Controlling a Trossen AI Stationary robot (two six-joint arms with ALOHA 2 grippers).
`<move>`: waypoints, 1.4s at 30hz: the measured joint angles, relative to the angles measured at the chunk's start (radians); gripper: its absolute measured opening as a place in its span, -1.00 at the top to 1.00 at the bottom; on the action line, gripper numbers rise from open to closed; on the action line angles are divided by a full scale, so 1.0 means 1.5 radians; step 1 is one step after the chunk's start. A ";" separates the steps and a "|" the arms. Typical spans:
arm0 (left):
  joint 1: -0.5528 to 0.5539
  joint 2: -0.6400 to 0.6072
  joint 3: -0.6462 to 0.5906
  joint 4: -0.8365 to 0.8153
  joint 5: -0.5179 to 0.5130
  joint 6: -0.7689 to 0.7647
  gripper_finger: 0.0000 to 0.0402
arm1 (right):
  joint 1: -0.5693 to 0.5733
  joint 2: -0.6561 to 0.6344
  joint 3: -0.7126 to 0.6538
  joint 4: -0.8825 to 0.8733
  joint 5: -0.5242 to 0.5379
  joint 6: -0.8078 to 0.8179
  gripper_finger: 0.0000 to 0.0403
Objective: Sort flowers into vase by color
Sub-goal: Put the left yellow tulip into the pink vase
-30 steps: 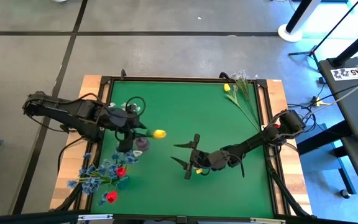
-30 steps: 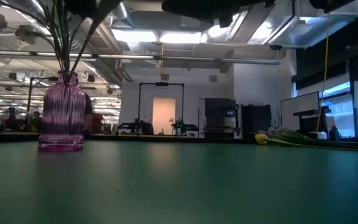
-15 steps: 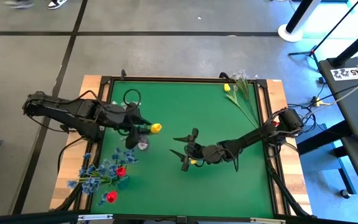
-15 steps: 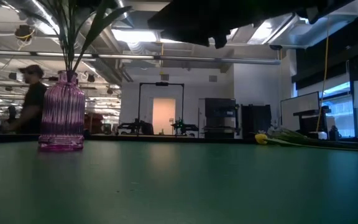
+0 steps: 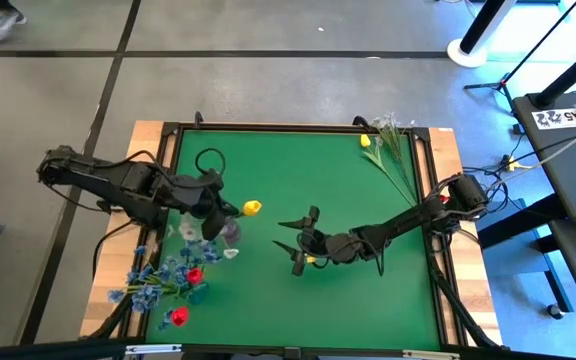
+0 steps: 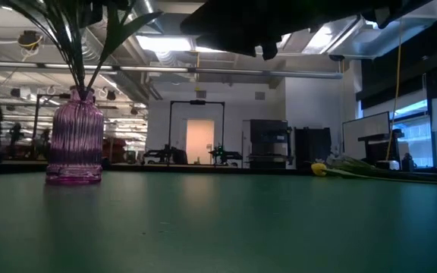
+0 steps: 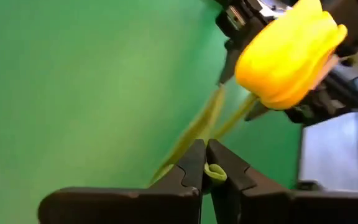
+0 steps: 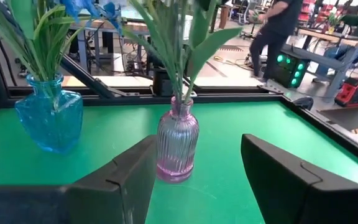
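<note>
We see open green mat [image 5: 298,185] across the middle and near side, framed by a dark rim with wooden table edges outside it. At the left edge the blue vase [image 5: 196,293] stands crowded with blue blossoms [image 5: 163,272] and red tulips [image 5: 194,275]. Just beside it toward the centre stands the pink ribbed vase [image 6: 74,145], its green stems rising out of the neck.

Our left gripper [image 7: 206,169] hangs over the pink vase. Its jaws are pressed together on the thin green stem of a yellow tulip [image 5: 252,208]; in the left wrist view the stem runs out from between the fingertips and the yellow head sits beyond them, tilted over the mat toward the centre.

Farther right, our right gripper [image 5: 298,242] hovers above the bare mat near the middle, well apart from the vases. Its fingers [image 8: 284,177] stand wide apart, nothing between them, and in the right wrist view the pink vase shows in the gap, farther off.

At the far right corner lie the remaining flowers [image 5: 390,150], a yellow tulip and pale blossom clusters, stems flat on the mat beside the rim.

Beyond the table we see grey floor, desks to the right and a lit workshop hall with a person [image 8: 278,28] walking.
</note>
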 joint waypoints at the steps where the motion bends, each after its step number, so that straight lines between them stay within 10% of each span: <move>1: 0.003 0.000 0.001 0.001 0.007 -0.021 0.93 | 0.000 0.000 0.000 0.000 0.000 0.007 -0.15; 10: 0.051 -0.005 0.003 -0.078 0.002 -0.117 0.91 | 0.000 0.000 0.000 0.005 0.000 0.019 -0.15; 20: 0.058 -0.010 0.003 -0.018 0.067 0.027 0.51 | 0.000 0.000 0.000 0.000 0.000 0.014 -0.15; 25: 0.039 -0.010 0.003 -0.026 0.130 0.191 0.29 | 0.000 0.000 0.000 -0.001 0.000 0.013 -0.15; 42: 0.031 -0.010 0.003 0.065 0.002 0.650 0.35 | 0.000 0.000 0.000 -0.044 0.001 0.012 -0.15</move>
